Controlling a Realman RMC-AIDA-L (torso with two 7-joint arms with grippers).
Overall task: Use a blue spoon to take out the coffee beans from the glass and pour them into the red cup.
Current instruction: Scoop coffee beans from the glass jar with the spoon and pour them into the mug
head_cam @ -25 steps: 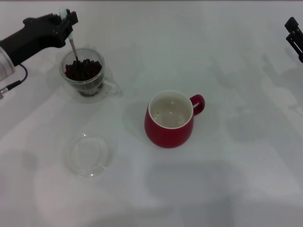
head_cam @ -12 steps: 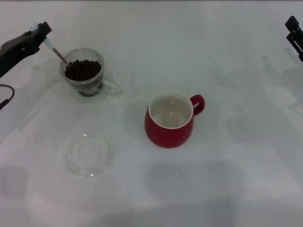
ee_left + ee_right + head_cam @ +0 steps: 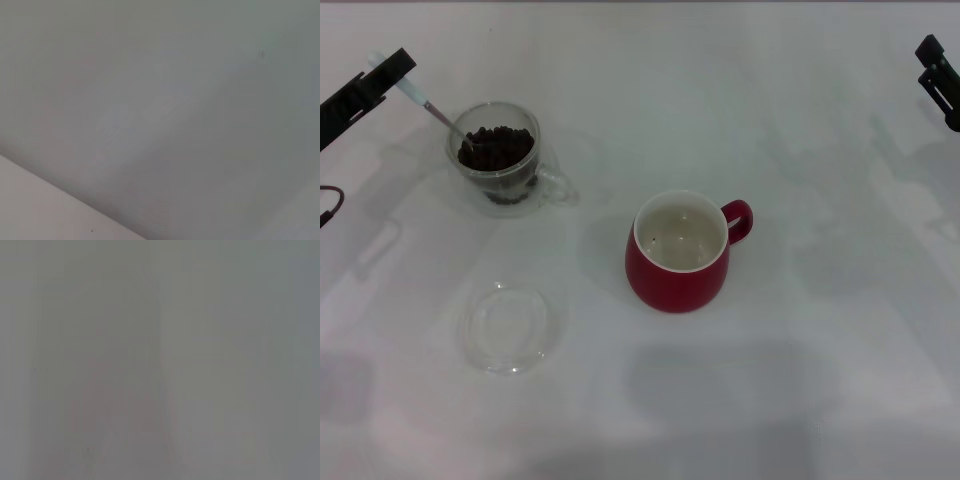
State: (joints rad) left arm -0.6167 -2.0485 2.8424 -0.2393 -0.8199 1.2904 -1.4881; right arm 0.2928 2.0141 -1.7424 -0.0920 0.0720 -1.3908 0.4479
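Head view: left gripper [image 3: 382, 72] is clamped on the blue spoon [image 3: 425, 100] handle at the far-left edge, spoon slanted with its bowl dipped in the coffee beans [image 3: 497, 148] inside the glass [image 3: 500, 160]; red cup [image 3: 678, 252] mid-table looks almost empty, so I'd call it an early scoop with nearly all transfer left. Right gripper [image 3: 940, 82] is parked at the far-right edge, fingers can't tell. Both wrist views: blank grey surface only, nothing useful.

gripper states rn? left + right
Left gripper: shut on the spoon, whose bowl is in the glass.
Right gripper: parked at the far right edge; state cannot be told.
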